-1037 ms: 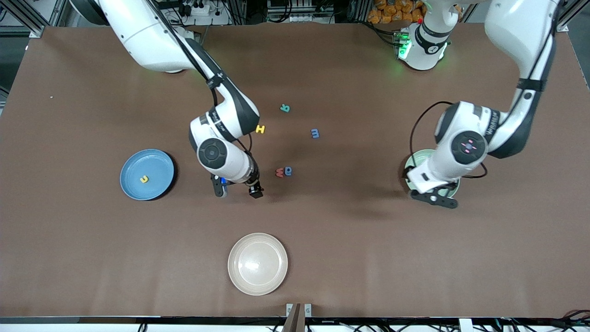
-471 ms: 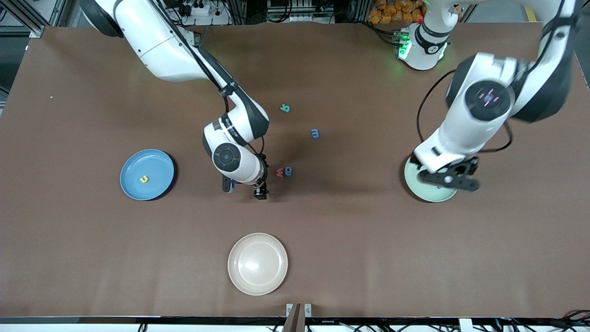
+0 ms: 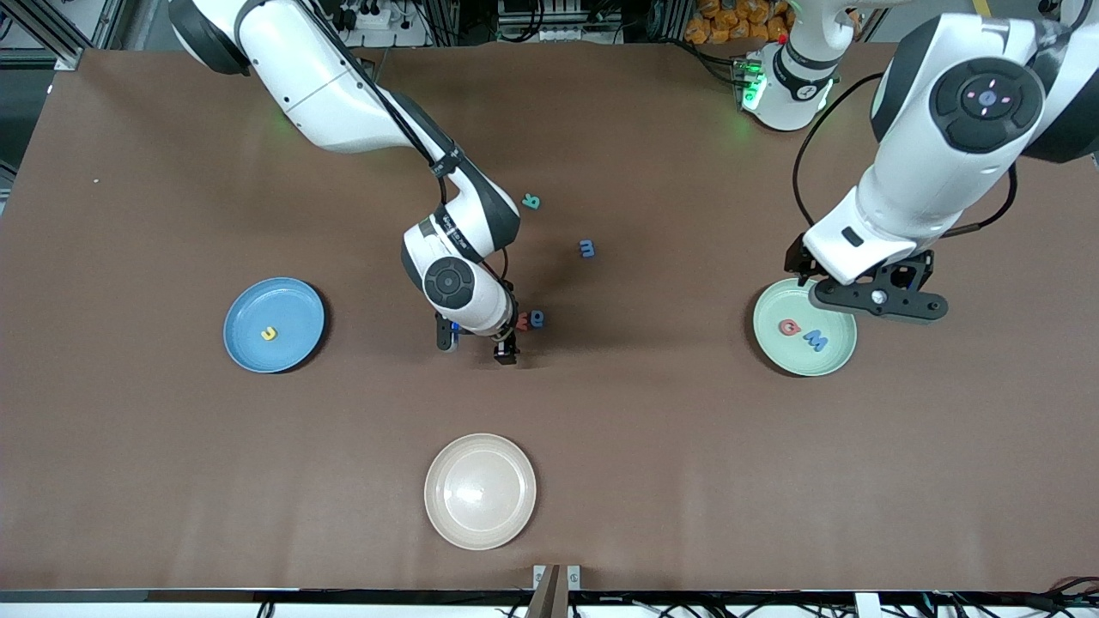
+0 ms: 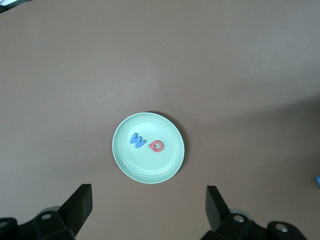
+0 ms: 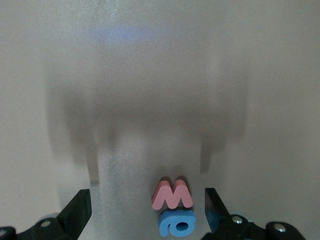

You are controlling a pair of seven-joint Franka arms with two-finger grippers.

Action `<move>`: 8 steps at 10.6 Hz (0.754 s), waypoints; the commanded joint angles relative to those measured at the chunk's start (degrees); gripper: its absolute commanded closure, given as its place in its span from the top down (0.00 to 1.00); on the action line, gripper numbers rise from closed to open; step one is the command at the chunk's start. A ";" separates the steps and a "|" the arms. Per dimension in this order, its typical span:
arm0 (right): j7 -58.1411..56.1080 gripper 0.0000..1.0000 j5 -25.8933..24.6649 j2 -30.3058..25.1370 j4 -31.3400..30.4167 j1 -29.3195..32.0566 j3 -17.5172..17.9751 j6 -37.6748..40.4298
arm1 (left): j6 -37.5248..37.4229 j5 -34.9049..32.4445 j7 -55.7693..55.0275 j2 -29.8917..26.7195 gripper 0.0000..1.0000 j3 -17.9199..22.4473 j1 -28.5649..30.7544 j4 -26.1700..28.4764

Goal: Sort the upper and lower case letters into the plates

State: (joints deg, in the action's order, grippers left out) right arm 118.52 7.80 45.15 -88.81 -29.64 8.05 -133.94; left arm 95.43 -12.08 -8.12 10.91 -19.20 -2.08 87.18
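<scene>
I am mid-sort, and my landmark is the pale green plate at my left arm's end of the table. My left gripper hangs high over that plate's rim with its jaws spread wide and nothing in them; in the plate lie a red letter and a blue letter, side by side. Well away from it, toward the middle of the table, my right gripper is low over the cloth, jaws also wide and empty, with a red letter w and a blue letter touching each other just ahead of its fingertips. A teal letter and another blue one wait farther from the front camera than that pair. The blue plate, toward my right arm's end, holds one yellow letter. I judge the step in hand to be my right arm's approach to the touching pair. The next move calls for taking one letter without dragging its neighbour: centre on the red w, settle down, and close on it alone.
</scene>
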 commanded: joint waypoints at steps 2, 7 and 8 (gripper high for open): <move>1.37 1.00 0.11 1.26 1.18 -0.16 0.12 -1.49 | -1.74 4.95 0.04 -2.20 1.00 0.56 -0.29 -0.96; 1.37 1.00 0.11 2.31 1.36 -1.21 0.12 -1.59 | -4.02 7.68 0.30 -4.23 1.00 1.09 -0.12 -0.78; 1.37 1.00 0.11 2.31 1.36 -1.39 0.12 -1.59 | -4.11 7.85 0.30 -4.40 1.00 1.18 -0.12 -0.78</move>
State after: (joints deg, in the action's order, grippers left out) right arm 118.56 7.80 46.66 -88.74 -30.46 8.15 -135.16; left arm 92.29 -6.00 -8.12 7.63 -18.65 -2.15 86.20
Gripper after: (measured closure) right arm 0.000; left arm 0.000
